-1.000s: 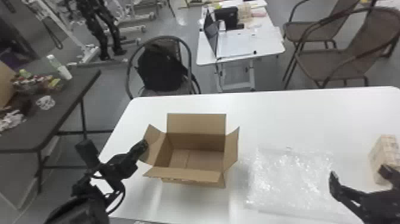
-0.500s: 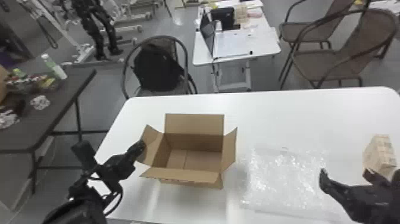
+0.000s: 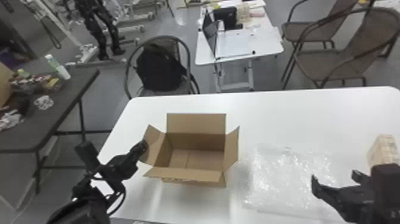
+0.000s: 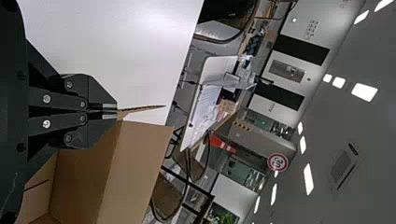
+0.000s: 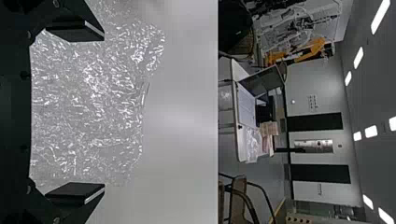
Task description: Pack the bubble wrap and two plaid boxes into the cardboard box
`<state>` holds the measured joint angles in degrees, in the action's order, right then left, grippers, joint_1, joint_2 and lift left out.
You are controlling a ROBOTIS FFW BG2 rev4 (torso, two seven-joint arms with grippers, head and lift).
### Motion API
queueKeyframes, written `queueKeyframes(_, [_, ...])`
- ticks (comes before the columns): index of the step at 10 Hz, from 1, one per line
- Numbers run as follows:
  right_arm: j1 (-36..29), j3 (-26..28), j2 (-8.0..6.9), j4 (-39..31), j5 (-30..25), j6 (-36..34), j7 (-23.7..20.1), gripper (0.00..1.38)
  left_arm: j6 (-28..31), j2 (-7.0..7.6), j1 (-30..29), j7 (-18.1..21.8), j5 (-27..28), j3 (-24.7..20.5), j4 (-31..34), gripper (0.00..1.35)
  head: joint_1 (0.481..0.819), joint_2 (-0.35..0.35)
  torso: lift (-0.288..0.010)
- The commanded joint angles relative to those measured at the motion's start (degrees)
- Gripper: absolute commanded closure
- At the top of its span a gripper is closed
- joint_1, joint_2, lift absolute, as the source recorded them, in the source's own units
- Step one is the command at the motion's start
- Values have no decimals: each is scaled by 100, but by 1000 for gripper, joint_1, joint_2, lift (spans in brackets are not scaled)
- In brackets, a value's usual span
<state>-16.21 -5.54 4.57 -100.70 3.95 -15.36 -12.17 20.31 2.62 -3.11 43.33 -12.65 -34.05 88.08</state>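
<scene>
Clenching the near end of the flap on my left side, my left pincer (image 3: 143, 146) holds the cardboard box (image 3: 195, 140) by its left flap (image 3: 153, 146). From my left wrist view, the fingertips of that pincer (image 4: 116, 112) are closed together on the flap's edge. The cardboard box stands open on the white surface (image 3: 297, 119), with its four flaps spread outward and a seam running across the bottom inside. My right pincer (image 3: 334, 177) is released, its two fingers spread wide apart. It hangs over the right part of the surface, near the bubble wrap (image 3: 285, 178). In my right wrist view, the clear, shiny wrap spreads out across the space seen between those fingers. The wrap lies flat on the surface to the right of the cardboard box, just beside it, between it and a plaid box (image 3: 382, 150). That pale plaid box is at the far right, partly hidden behind my right arm; I cannot tell whether a second one sits behind it. Beyond the surface, a black bag (image 3: 157, 68) rests on a chair (image 3: 188, 59), and a laptop (image 3: 210, 35) is open on a small white table (image 3: 265, 47). Off to my left is a dark table (image 3: 64, 102) with assorted clutter on it.
</scene>
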Motion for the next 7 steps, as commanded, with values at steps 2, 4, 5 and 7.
queueKeyframes(2, [513,-176,27,446,-69,-424,-172,156,-9,19,47,-8,-1,74,-36,1200,695,288,-50])
queueKeyframes(4, [847,-290,62,622,36,-1215,-268,156,-35,28,56,-8,-1,109,-80,1200,695,295,-50])
queueKeyframes(5, [1058,-299,9,824,36,-1461,-268,154,-44,19,38,-8,-18,109,-80,1200,695,298,-50])
queueKeyframes(7, [1410,-466,18,1088,19,-1795,-286,159,-53,19,47,-8,-18,126,-98,1200,695,302,-50])
